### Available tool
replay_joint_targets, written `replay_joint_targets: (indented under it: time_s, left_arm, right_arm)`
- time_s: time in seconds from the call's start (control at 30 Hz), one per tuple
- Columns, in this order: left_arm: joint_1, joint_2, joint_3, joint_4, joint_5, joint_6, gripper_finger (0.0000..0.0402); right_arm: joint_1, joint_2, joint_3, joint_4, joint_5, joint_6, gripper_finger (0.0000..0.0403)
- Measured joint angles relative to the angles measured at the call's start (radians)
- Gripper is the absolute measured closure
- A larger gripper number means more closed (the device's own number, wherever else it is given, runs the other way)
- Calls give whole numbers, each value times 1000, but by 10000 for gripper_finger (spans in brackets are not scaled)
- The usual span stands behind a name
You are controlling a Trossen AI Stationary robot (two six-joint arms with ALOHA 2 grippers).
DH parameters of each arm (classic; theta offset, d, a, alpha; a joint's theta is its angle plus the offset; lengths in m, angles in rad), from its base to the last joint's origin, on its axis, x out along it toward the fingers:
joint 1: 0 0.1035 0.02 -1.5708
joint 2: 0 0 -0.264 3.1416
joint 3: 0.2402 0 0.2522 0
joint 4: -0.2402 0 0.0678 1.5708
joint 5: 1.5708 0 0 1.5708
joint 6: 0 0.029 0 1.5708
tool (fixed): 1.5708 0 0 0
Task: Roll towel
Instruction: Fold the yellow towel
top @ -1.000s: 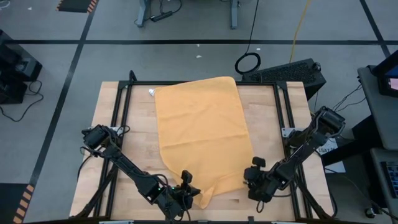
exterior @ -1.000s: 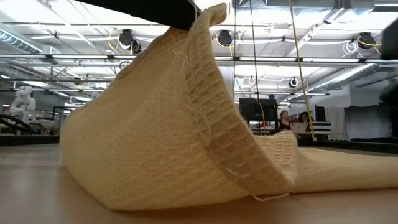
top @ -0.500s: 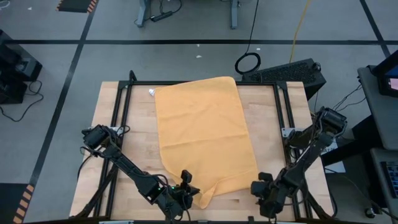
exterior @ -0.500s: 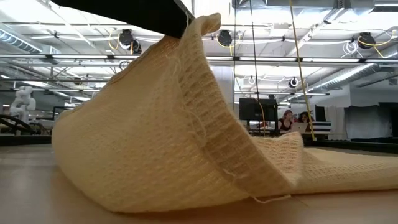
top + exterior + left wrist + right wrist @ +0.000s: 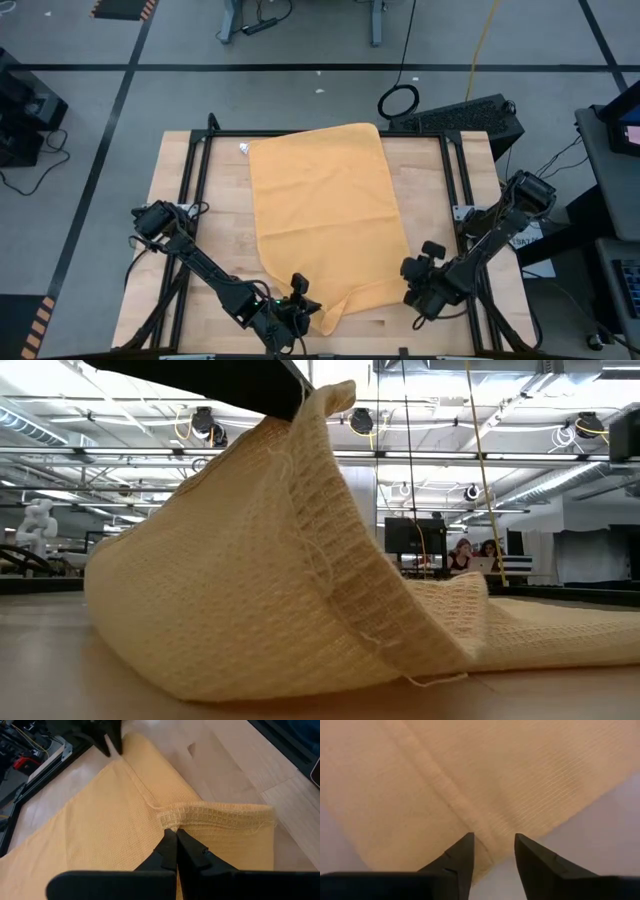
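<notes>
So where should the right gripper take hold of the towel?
At the towel's near right corner, along the hem under the open right gripper. Come straight down, fingers astride the edge: that corner lies flat, while the left gripper holds the other corner raised.

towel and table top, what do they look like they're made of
The towel looks like soft woven cloth, likely cotton, matte mustard yellow: the low view shows a waffle-like grid weave, a stitched hem and loose threads, and it drapes where the left gripper pinches its corner. The table top looks like pale wood, showing plank seams and grain with a faint sheen.
</notes>
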Motion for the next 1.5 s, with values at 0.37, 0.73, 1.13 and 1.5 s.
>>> replay_joint_targets:
  time_s: [0.37, 0.73, 1.13, 1.5]
  left_arm:
    - [0, 0, 0, 0, 0, 0, 402]
    - [1, 0, 0, -1, -10, 6, 402]
    - [1, 0, 0, -1, -17, 6, 402]
    - [2, 0, 0, 4, -42, 0, 402]
  right_arm:
    - [78, 0, -27, 315, -235, -79, 322]
    - [174, 0, -25, 272, -208, 113, 332]
    - [167, 0, -25, 327, -218, 113, 332]
    - [21, -53, 7, 271, -235, 76, 332]
